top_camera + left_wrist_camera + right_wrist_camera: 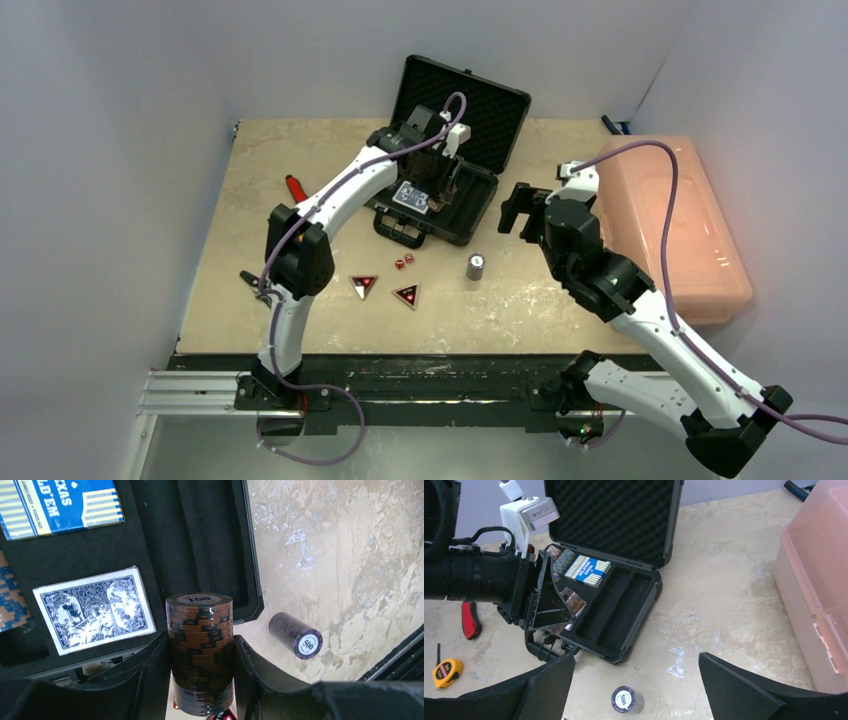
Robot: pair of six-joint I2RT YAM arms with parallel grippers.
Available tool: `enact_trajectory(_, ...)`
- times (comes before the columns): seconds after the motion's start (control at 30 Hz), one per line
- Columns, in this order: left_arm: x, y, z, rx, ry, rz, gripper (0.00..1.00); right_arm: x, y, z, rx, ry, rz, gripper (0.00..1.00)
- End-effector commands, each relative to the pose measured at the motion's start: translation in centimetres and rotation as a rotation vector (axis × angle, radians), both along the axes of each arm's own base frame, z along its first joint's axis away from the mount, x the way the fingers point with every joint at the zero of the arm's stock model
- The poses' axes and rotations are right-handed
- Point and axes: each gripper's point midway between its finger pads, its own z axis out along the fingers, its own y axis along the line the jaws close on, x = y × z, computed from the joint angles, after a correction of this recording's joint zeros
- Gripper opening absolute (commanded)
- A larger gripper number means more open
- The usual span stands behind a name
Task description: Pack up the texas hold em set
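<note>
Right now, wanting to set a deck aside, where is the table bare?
Bare: the far-left corner behind the red-handled tool; the far strip between briefcase and pink bin. Crowded: in front of the briefcase, with dice, triangular buttons and purple chip stack.

pink translucent bin (712,230) at right, red-handled implement (295,185), yellow tape measure (446,672)

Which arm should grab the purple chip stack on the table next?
Right: the right tool, open, hovers by the purple stack; the left tool grips a brown stack over the case.
</note>
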Motion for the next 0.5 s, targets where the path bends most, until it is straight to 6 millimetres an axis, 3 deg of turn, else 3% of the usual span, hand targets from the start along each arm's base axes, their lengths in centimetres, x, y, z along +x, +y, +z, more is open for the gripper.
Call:
enact_trajectory(0.0, 1.9, -1.7, 2.6, -0.052, -0.092, -0.036, 0.0, -0.3, -0.9, 0.8, 0.0, -0.032, -0.029, 0.99)
enact_trajectory(0.47, 5.4, -4.2, 0.2, -0.067, -0.13, -0.035, 0.0, -0.7, -1.8, 0.7, -0.019, -0.032, -0.046, 0.99)
